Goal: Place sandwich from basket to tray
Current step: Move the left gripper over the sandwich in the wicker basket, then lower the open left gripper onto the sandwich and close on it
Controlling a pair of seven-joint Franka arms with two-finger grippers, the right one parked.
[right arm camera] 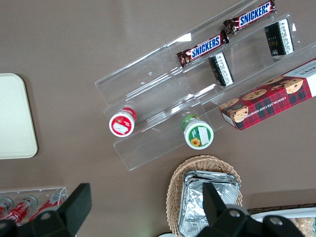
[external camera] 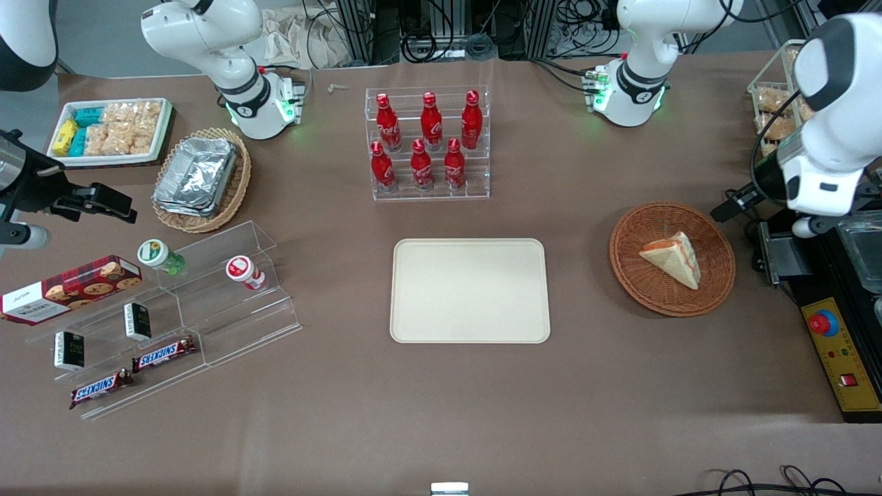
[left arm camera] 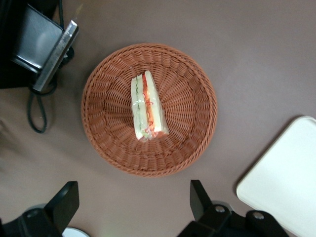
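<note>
The sandwich [external camera: 679,258] [left arm camera: 147,108], a pale bread wedge with red-orange and green filling, lies in the round reddish-brown wicker basket [external camera: 627,275] [left arm camera: 192,98] toward the working arm's end of the table. The cream tray [external camera: 470,289] [left arm camera: 286,182] lies flat at the table's middle, beside the basket, with nothing on it. My left gripper [left arm camera: 133,202] [external camera: 739,201] hangs high above the table just outside the basket's rim. It is open, its black fingers [left arm camera: 200,197] spread wide with nothing between them.
A black box with a red button [external camera: 837,344] and a metal-edged black device [left arm camera: 39,44] with a cable stand next to the basket. A clear rack of red bottles [external camera: 427,141] stands farther from the camera than the tray. Acrylic snack shelves [external camera: 172,310] lie toward the parked arm's end.
</note>
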